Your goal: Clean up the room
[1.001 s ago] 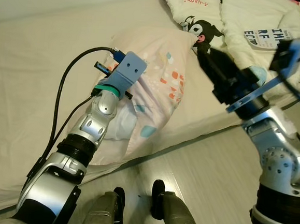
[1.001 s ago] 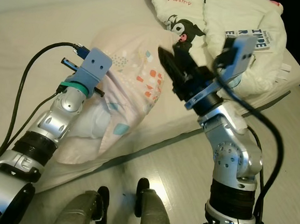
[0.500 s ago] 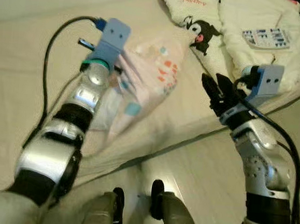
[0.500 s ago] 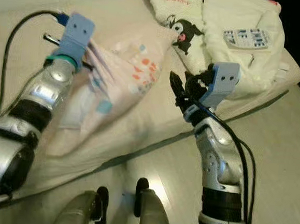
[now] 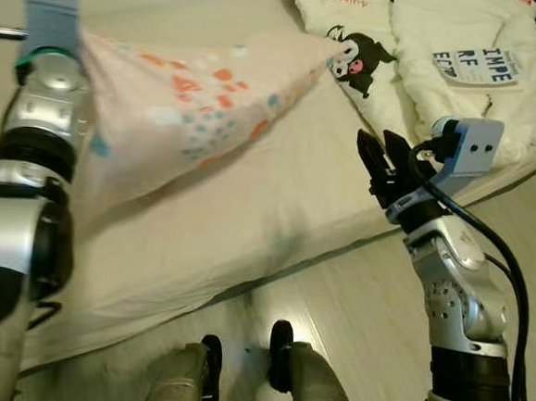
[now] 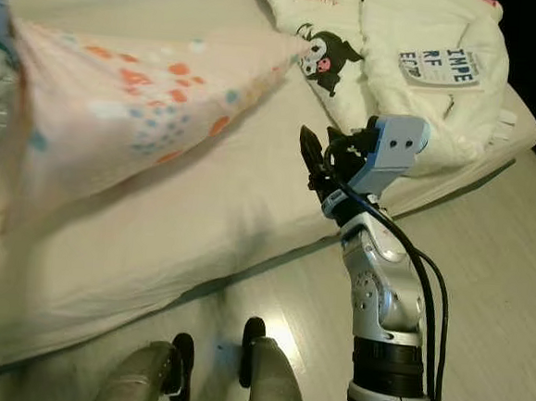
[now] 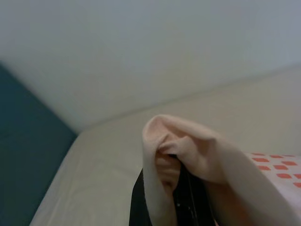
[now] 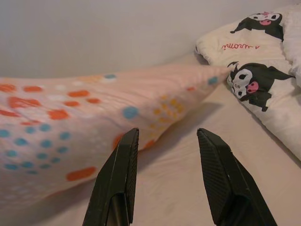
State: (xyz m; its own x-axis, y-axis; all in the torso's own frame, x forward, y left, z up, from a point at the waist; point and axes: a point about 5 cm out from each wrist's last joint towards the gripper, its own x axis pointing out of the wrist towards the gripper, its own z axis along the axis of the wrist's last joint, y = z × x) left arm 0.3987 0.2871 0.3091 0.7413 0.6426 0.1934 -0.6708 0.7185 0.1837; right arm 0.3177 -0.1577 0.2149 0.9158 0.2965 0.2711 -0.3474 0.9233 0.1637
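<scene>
Pillowcase (image 5: 191, 111) pinched by left gripper (image 7: 171, 188) fingers (lifted off bed (image 5: 276, 210)); right gripper (image 8: 164, 179) fingers spread.

The pillowcase (image 5: 191, 111) at upper left is pale pink, speckled with orange, teal and white dots and squares. The bed (image 5: 247, 227) sheet is plain cream. At upper right, the white blanket (image 5: 446, 57) bears black-and-pink cartoon characters, red lettering and dark blue print.

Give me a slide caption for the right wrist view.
Open right gripper faces the lifted dotted pillowcase over the bed.
</scene>
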